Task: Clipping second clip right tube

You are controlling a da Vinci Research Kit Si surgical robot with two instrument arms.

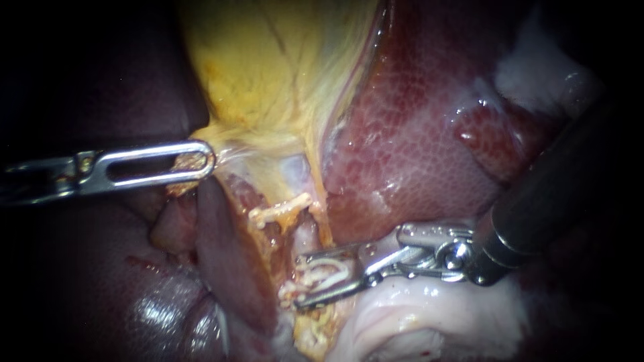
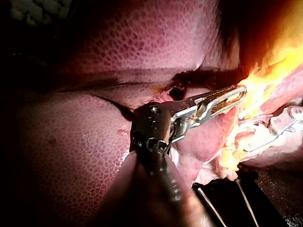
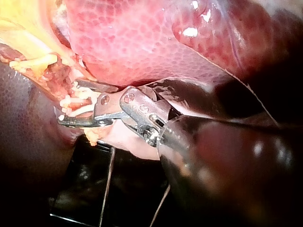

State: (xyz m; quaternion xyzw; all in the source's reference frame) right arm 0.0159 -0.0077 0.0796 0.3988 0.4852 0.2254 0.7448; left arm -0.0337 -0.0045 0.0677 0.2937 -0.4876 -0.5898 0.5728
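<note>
1. Our left instrument (image 1: 198, 162) comes in from 9 o'clock and is clenched on the lower edge of the yellow gallbladder (image 1: 268, 67). We judge this hold draws the gallbladder toward 9 o'clock, so the tissue under it is stretched and the tube stands free of the liver (image 1: 416, 134).
2. The tube (image 1: 307, 236) runs from the centre of the endoscope view down toward 6 o'clock, with the liver on its 3 o'clock side. We cannot tell from this view whether it is the left or the right tube.
3. Our right instrument (image 1: 302, 280) enters from 2 to 3 o'clock. Its jaws stand apart at 6 o'clock with a clear gap, one on each side of the tube's lower end, and have not squeezed. The right wrist view agrees: the jaws sit astride a pale strand.
4. White curved material lies between those jaws. It may be a clip or fat; we cannot say which.
5. The jaws meet the tube crosswise. We judge this is so a clip would close squarely across it rather than slanting along it.
6. A white beaded strip lies at 11 o'clock from the right jaws. We cannot tell if it is a clip.
7. We find no brand, label or readable writing.
</note>
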